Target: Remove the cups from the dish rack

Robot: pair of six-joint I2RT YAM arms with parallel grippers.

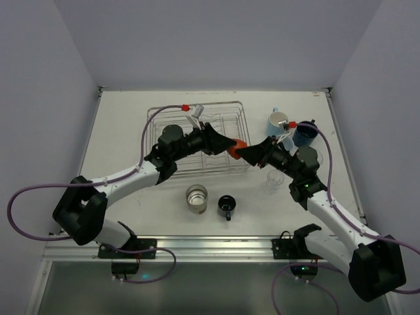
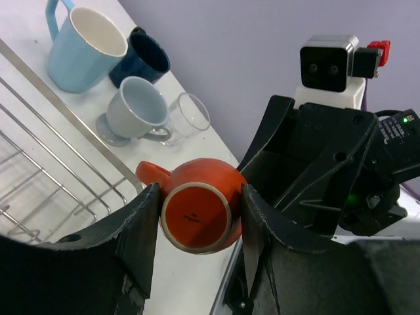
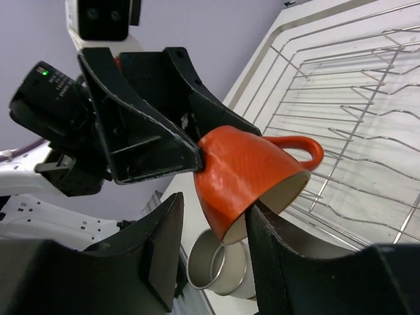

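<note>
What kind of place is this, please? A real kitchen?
Probably a robot test bench, not a kitchen: a white table closed in by plain walls, two robot arms bolted to a rail at its edge, and a dish rack and a few cups on it.

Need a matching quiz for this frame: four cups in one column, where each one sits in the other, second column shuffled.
Cups:
1. orange cup
2. light blue mug
3. metallic cup
4. clear glass

Places:
A. on the table, near side of the dish rack, beside the small dark cup
B. on the table, farthest from the arm bases, next to the navy mug
C. off the table, clamped in the left jaws
D. on the table, right beside the right arm's wrist

Pairs: 1-C, 2-B, 3-A, 4-D
</note>
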